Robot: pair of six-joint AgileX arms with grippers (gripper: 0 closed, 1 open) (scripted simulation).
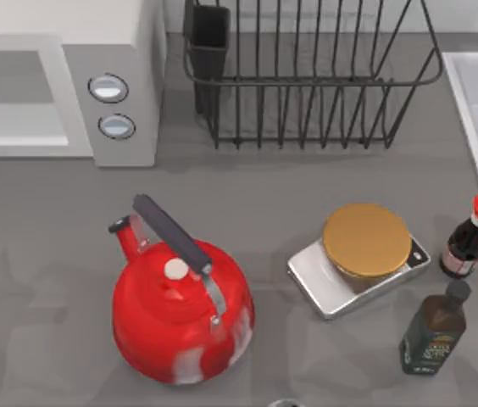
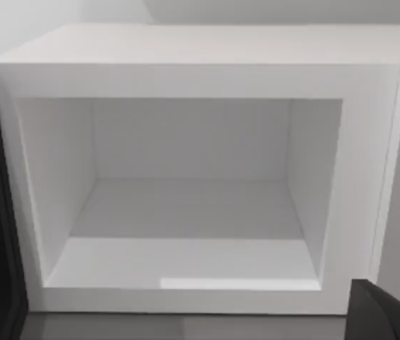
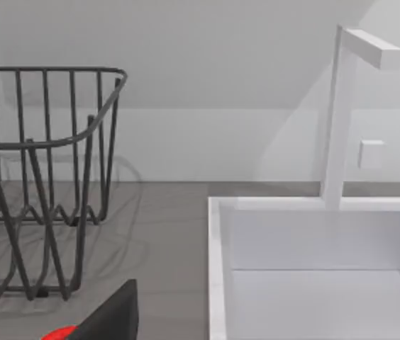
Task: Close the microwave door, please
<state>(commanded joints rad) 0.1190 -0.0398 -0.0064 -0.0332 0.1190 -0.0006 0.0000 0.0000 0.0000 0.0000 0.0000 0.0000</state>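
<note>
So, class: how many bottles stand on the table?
2. A red-capped bottle stands near the table's right edge, and a dark green bottle stands just in front of it. Others may be hidden beyond the picture's edges.

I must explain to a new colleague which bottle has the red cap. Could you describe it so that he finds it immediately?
Start at the white sink along the table's right edge. Just beside its near end stands the small dark bottle with a round red cap, right of the kitchen scale with its gold disc. The other bottle, in front of it, is dark green with a dark cap.
</note>
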